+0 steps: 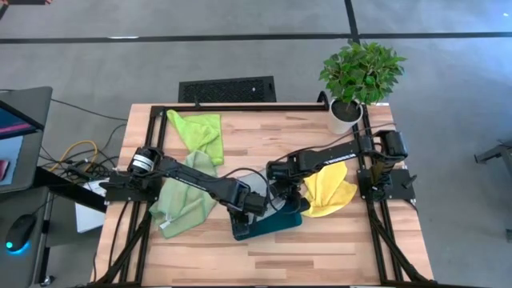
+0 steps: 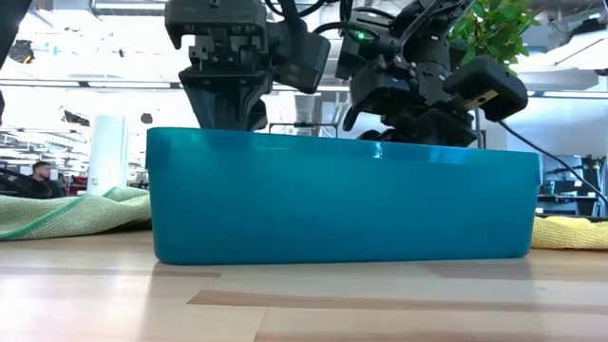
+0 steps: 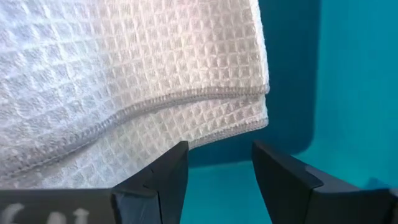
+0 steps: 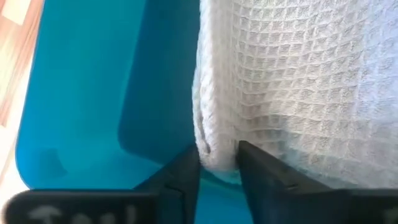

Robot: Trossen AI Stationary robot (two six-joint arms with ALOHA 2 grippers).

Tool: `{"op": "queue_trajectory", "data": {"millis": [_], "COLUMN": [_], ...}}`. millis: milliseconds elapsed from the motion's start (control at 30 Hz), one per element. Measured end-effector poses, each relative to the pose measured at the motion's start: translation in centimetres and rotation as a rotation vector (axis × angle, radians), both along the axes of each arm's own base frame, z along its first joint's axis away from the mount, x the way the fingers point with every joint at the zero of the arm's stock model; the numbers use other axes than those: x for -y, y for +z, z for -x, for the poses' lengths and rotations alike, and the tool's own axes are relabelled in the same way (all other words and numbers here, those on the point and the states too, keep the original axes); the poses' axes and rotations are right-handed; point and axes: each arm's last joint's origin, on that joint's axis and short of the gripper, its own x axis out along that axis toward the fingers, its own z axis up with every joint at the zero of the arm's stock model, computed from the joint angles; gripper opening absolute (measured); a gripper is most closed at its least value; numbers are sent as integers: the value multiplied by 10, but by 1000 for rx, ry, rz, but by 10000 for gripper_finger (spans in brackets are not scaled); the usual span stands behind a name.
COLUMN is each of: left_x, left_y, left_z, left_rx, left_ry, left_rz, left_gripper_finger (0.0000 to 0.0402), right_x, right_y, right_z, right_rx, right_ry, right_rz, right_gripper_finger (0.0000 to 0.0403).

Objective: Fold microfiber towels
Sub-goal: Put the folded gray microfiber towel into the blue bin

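A light grey waffle towel [image 3: 124, 74] lies folded inside the teal tray [image 1: 276, 226] at the table's near middle, two hemmed layers showing at its edge. My left gripper [image 3: 217, 168] points straight down over the tray, open, with the towel's corner just beyond its fingertips. My right gripper [image 4: 219, 165] slants down into the tray from the right, open, and a rounded fold of the towel [image 4: 217, 152] sits between its fingers. The lime towel [image 1: 200, 132], sage towel [image 1: 182, 200] and yellow towel [image 1: 328, 192] lie crumpled on the table. My right gripper has one finger [image 4: 186, 171] on either side of the grey towel's rounded folded edge [image 4: 217, 152], coming from above at a slant. The fold fills the gap and looks plump, not squeezed. I cannot tell whether the fingers touch it.
A potted plant [image 1: 346, 112] stands at the far right corner. The tray's tall walls [image 2: 332, 199] hide the towel and both sets of fingertips in the low view. The sage towel reaches under the left arm, and the yellow towel lies beside the tray's right end.
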Motion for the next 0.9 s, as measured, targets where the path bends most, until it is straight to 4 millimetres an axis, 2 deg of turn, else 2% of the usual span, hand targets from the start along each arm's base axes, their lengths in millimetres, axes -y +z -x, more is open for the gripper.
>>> {"op": "queue_trajectory", "data": {"millis": [133,300,433,700,900], "left_x": [0,-1,-3,-2,5], "left_y": [3,6,17,59,68], "left_z": [1,4,11,32,38], "left_rx": [-9,-20,-16,82,119], "left_ry": [-13,-8,19,123,119], "left_rz": [-6,-28,-83,-159,-163], "left_gripper_finger": [168,168,168,168,168], "right_x": [0,-3,-4,-3,-1], "right_y": [7,11,12,11,2], "right_z": [-1,-3,-10,-23,-22], "right_rx": [-43,-12,91,280,307], "right_ry": [-29,39,111,154,141], "right_rz": [-3,13,52,93,101], "right_gripper_finger": [181,205,209,199,191]}}
